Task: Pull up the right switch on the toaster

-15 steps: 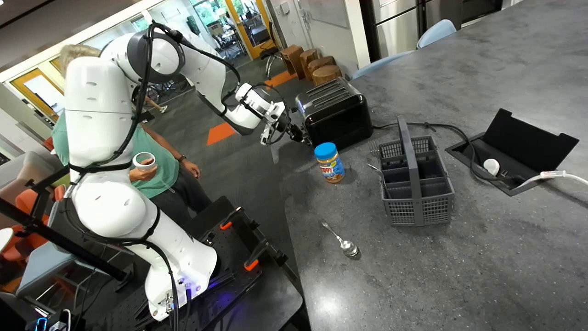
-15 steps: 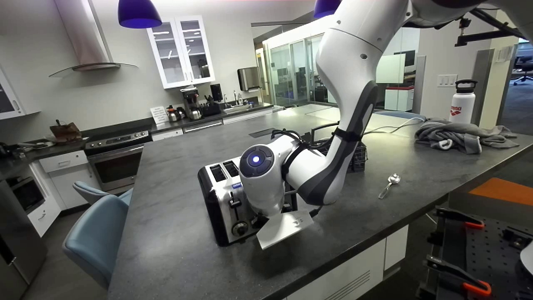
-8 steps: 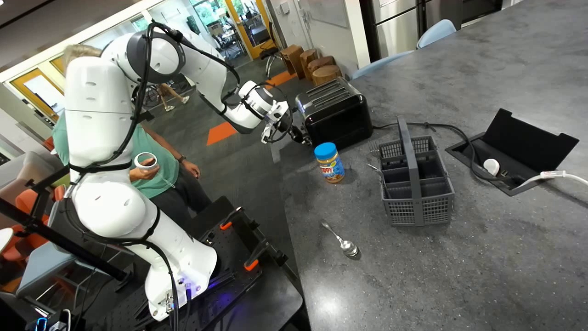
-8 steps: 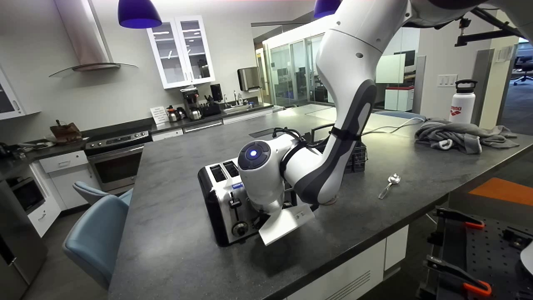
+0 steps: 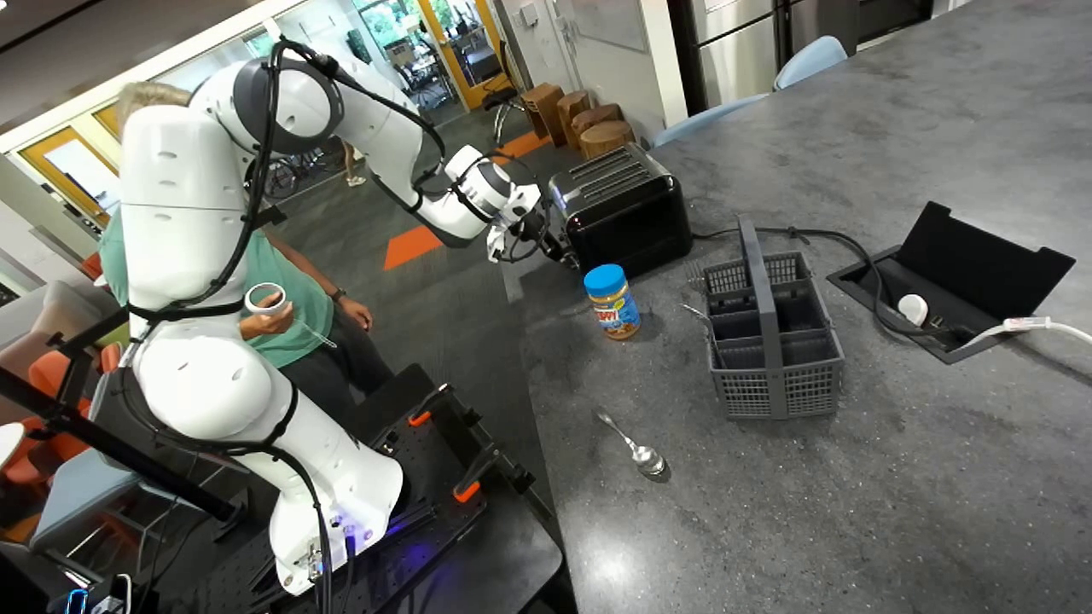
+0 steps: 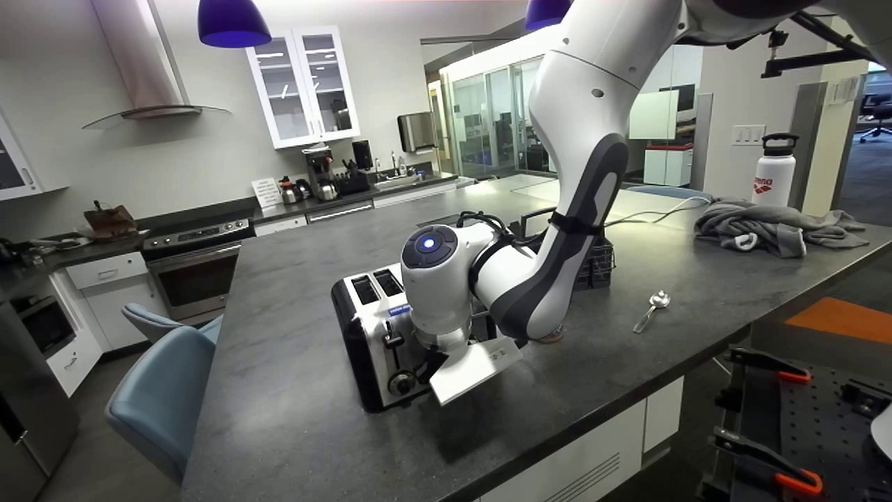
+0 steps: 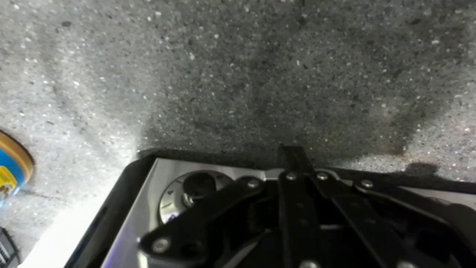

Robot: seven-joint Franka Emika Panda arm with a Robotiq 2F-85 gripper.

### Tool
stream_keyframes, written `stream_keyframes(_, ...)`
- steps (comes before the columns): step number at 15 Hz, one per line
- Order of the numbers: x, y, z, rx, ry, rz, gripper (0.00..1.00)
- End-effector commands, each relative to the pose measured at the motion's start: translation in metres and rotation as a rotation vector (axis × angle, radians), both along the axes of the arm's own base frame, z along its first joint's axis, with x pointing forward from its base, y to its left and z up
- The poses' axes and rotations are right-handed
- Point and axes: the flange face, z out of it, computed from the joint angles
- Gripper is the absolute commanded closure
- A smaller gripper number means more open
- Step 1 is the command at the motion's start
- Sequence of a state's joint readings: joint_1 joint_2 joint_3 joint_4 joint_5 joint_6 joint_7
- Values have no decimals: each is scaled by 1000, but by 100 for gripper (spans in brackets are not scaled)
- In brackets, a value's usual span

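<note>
Before the toaster's [image 5: 627, 213] control face hung the gripper [image 7: 299, 163], its jaws drawn together with no gap that could be made out in the wrist view, where a dial [image 7: 199, 186] on the toaster's face showed just beside them. Whether they touched the toaster, or had caught any part of the right switch, could not be told: the wrist [image 6: 439, 286] hid that half of the toaster's front in an exterior view. The toaster stood upright on the bench [image 5: 921, 477], a blue-lidded jar [image 5: 616, 307] near its black flank, and neither had shifted over the last second. What had changed was small: the wrist had turned a little in front of the toaster, and the pale plate [image 6: 475, 368] beneath it had turned too. That looked like a fresh aim under the switch; with the switch itself out of sight, success could not be claimed. The toaster's other lever [image 6: 394, 339] sat in the upper part of its slot. If the jaws merely slid up the toaster's face, the switch would probably stay put, so a firm catch beneath it seemed the thing still wanted.
</note>
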State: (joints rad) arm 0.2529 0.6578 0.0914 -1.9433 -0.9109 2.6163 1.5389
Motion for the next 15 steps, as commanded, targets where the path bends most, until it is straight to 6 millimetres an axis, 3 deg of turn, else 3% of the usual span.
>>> stream_keyframes(1, 4, -3, 11, 12, -53, 5, 100)
stream_keyframes(7, 2, 1, 17, -63, -131, -26, 100)
stream_keyframes(11, -14, 5, 24, -84, -114, -27, 100)
stream_keyframes(15, -37, 1, 57, -105, -105, -19, 100)
